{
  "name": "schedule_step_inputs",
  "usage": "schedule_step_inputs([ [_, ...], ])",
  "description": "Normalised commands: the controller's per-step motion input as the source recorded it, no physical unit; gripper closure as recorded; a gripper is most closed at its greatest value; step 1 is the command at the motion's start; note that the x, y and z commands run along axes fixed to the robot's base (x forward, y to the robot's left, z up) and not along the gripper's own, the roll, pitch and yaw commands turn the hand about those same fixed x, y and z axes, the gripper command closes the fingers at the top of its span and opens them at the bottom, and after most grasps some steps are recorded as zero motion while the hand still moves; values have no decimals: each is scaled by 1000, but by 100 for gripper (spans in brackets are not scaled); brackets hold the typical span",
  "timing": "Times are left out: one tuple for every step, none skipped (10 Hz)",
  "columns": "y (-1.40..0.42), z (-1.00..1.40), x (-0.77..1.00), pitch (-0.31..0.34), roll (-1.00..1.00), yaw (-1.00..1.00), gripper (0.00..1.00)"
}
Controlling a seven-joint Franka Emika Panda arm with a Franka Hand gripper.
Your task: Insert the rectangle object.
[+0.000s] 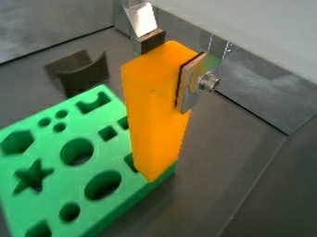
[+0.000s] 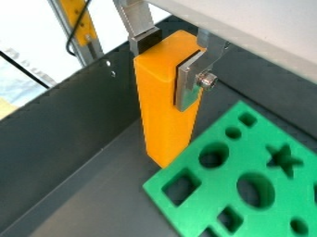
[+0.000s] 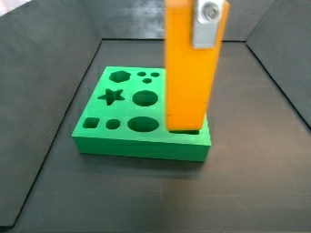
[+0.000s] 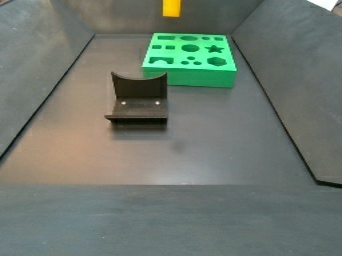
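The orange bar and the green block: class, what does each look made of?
The rectangle object, clamped upright in the gripper, looks like smooth matte plastic: uniform colour, flat faces. The green block looks like matte plastic, possibly printed: even colour, crisp cut-outs.

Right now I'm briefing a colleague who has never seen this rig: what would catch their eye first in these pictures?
First, the tall rectangle object, bright orange and upright, clamped near its top by the gripper and hanging over one edge of the green block. Next, that vivid green block itself, full of star, hexagon, round and square holes, on the dark floor. Last, the small dark curved holder, standing apart from the block in a side view.
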Motion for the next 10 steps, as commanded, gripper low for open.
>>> schedule_step_inputs([
  [340, -183, 214, 13, 170, -520, 100],
  [494, -214, 43, 53, 0, -326, 100],
  [520, -177, 0, 129, -111, -160, 100],
  [426, -234, 0, 171, -120, -166, 100],
  [169, -297, -63, 100, -86, 0, 100],
  [0, -289, -20, 39, -17, 0, 100],
  [0, -231, 0, 71, 0, 0, 100],
  [0, -237, 0, 74, -3, 0, 100],
  [0, -180, 14, 84, 0, 0, 100],
  [-77, -143, 143, 107, -49, -117, 100],
])
